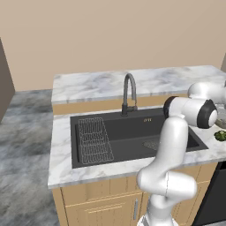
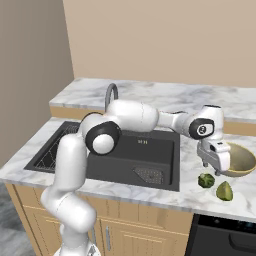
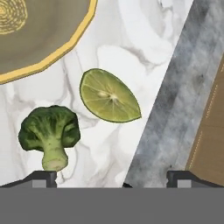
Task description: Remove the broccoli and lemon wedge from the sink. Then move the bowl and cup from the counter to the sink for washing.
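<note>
Sink (image 2: 162,150): matte black basin set in the white marble counter (image 1: 62,154), with a wire grid rack (image 1: 93,140) along one end, a drain strainer (image 2: 149,175) on the floor and a dark curved faucet (image 1: 129,93) behind. No loose item visible inside the basin.

Broccoli (image 3: 50,130): out of the sink, lying on the counter beside the basin, stem pointing toward the hand camera. Seen from the right base camera (image 2: 206,180) just in front of the bowl.

Lemon wedge (image 3: 109,96): also on the counter, close beside the broccoli but apart from it, cut face up, near the counter's front edge.

Bowl (image 2: 242,160): tan-yellow, upright on the counter just behind the two food items, touching neither in the hand view. Glossy inside visible; no contents seen.

Gripper (image 2: 211,168): above the counter beside the bowl, pointed downward. Fingers (image 3: 41,178) spread wide, nothing between them.
</note>
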Robot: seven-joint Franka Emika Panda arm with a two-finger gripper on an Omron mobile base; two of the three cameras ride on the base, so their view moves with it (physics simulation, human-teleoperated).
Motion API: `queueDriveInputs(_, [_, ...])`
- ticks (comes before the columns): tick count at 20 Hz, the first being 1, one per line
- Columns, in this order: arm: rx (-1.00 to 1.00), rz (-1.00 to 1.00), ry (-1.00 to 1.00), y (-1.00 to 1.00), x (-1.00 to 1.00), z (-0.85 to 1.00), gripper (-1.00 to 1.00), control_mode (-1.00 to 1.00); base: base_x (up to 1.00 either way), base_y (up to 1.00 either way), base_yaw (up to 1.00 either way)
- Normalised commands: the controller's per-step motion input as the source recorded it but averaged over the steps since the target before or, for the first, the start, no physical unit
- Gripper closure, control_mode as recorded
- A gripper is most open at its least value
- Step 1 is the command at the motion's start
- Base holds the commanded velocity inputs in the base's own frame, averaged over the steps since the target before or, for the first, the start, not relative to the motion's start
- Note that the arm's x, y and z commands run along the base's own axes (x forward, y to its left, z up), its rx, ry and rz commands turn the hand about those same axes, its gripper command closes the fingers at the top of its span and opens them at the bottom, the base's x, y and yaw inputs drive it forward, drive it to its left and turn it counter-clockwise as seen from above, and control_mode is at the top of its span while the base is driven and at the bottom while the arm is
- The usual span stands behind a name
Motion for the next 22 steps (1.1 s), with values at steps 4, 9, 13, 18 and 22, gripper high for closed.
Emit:
queueDriveInputs(4, [0.02, 0.0, -0.08, 0.01, 0.01, 0.28, -1.0, -1.0, 0.0, 0.0, 0.0])
queueDriveInputs(9, [0.03, 0.06, -0.06, 0.06, 0.15, 0.11, -1.0, -1.0, 0.0, 0.0, 0.0])
queueDriveInputs(13, [0.0, 0.21, -0.05, 0.01, 0.21, 0.01, -1.0, -1.0, 0.0, 0.0, 0.0])
queueDriveInputs(18, [0.0, 0.29, -0.01, -0.03, 0.2, 0.0, -1.0, -1.0, 0.0, 0.0, 0.0])
queueDriveInputs(22, [0.0, 0.33, -0.01, -0.03, 0.22, 0.0, -1.0, -1.0, 0.0, 0.0, 0.0])
